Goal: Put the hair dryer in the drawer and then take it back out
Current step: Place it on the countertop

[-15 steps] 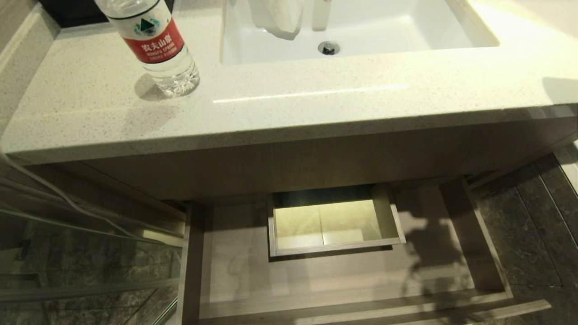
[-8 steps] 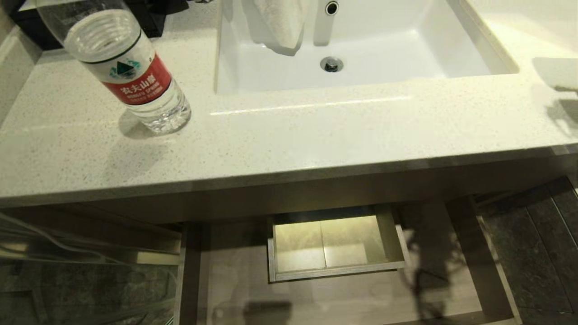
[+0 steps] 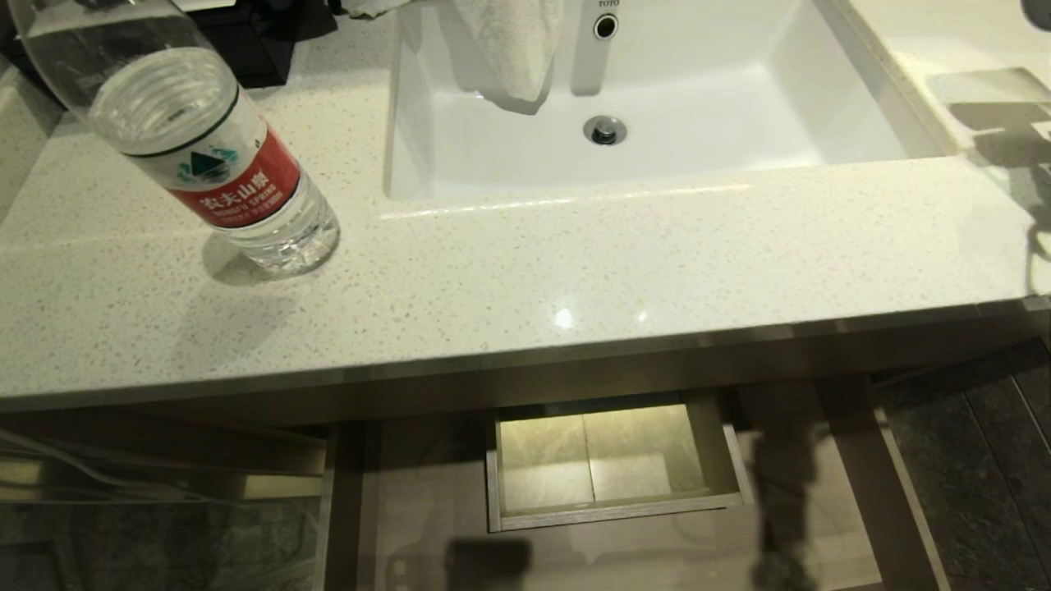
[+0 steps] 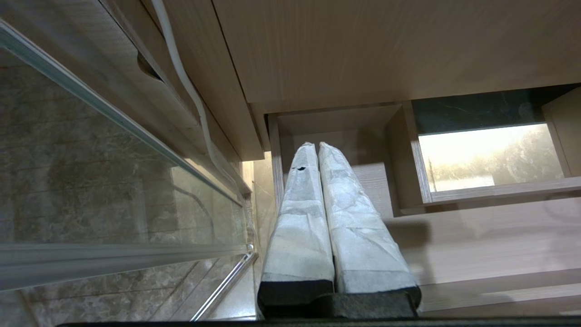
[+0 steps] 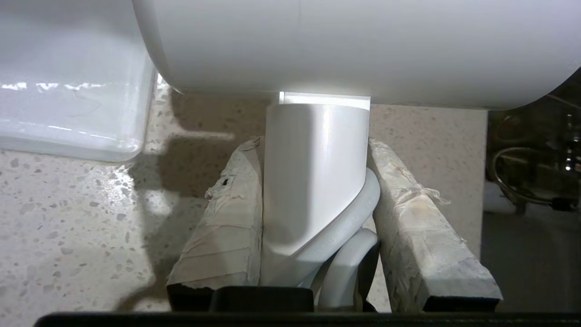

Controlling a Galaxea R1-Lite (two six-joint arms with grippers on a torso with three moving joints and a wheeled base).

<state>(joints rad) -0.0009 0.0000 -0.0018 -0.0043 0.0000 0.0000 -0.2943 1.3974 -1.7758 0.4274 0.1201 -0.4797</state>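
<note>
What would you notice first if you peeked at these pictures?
The big water bottle with its red label, standing on the speckled counter left of the white sink. Next, the hair dryer, its handle pinched by the right gripper above the counter. Under the counter the drawer hangs open, and the left gripper sits shut beside it.

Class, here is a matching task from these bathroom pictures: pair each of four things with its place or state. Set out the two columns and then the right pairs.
1. white hair dryer
2. clear red-labelled water bottle
3. light wood-grain drawer
4. left hand

A. pulled open below the counter
B. shut, holding nothing
C. standing on the speckled countertop
D. handle clamped in the right hand

Pairs: 1-D, 2-C, 3-A, 4-B
</note>
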